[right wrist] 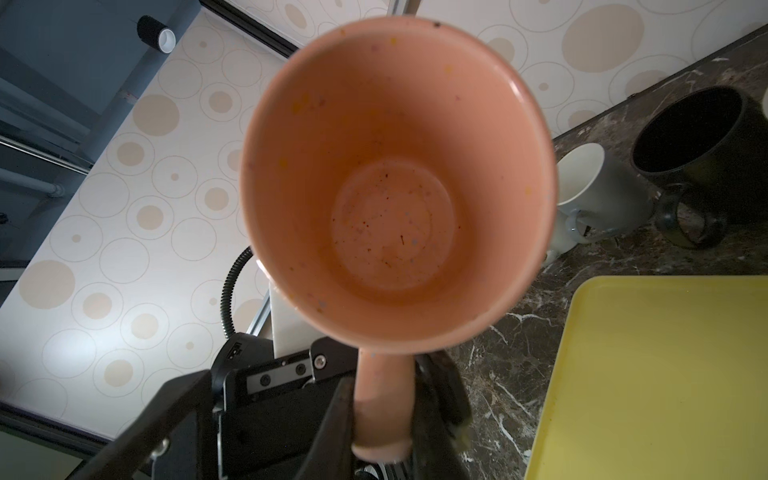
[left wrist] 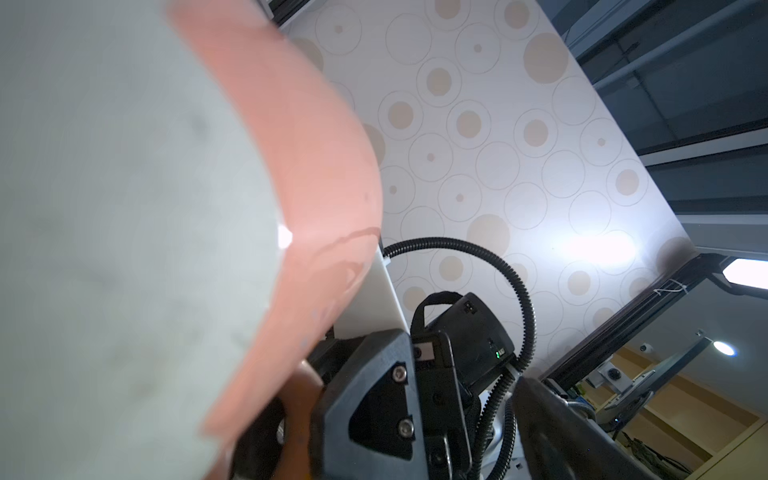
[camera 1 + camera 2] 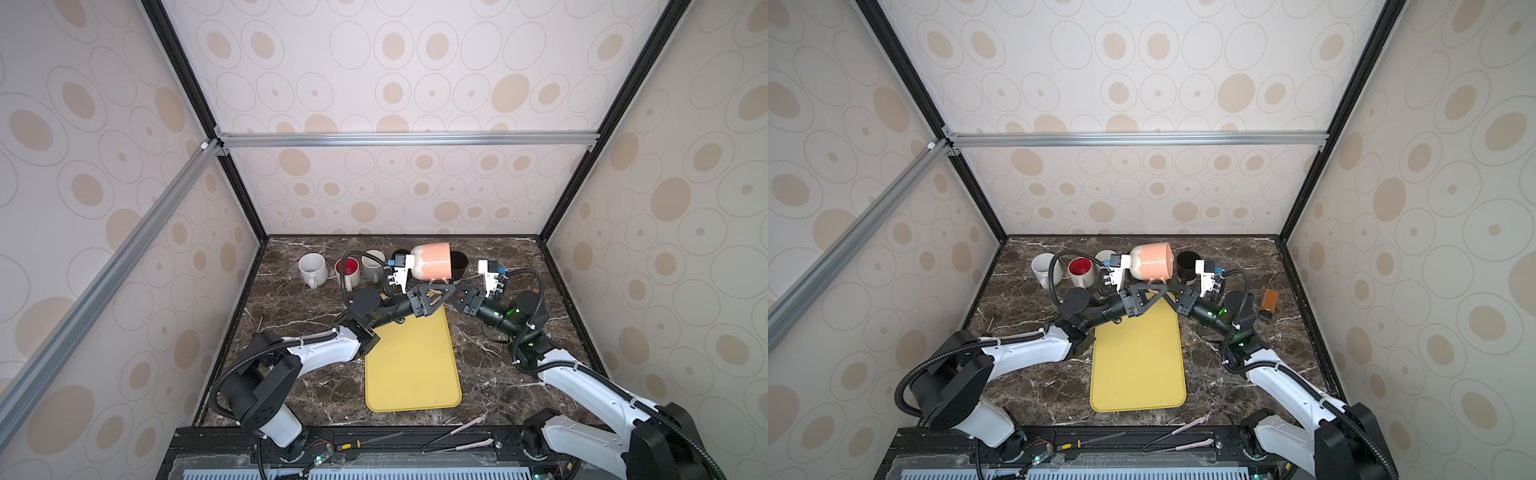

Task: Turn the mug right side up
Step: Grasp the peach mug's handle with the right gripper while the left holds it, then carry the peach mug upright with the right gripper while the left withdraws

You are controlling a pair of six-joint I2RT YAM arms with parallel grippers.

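The mug [image 3: 432,262] [image 3: 1152,262], pink with a white base, hangs on its side above the far end of the table, handle pointing toward me. Its mouth faces the right arm and fills the right wrist view [image 1: 395,187]. My right gripper [image 3: 446,287] [image 3: 1165,290] [image 1: 382,415] is shut on the handle [image 1: 380,399]. My left gripper [image 3: 434,294] [image 3: 1152,296] [image 2: 409,440] is open just beside the mug. Its fingers stand wide on either side of the handle and the right gripper's tip. The mug's base [image 2: 124,208] looms close in the left wrist view.
A yellow tray [image 3: 411,365] [image 3: 1138,365] lies mid-table under both arms. Behind the held mug, along the back wall, stand a white mug [image 3: 312,269], a red-lined mug [image 3: 348,270], a grey mug [image 3: 372,266] and a black mug [image 3: 460,264]. A brown object [image 3: 1268,305] lies on the right.
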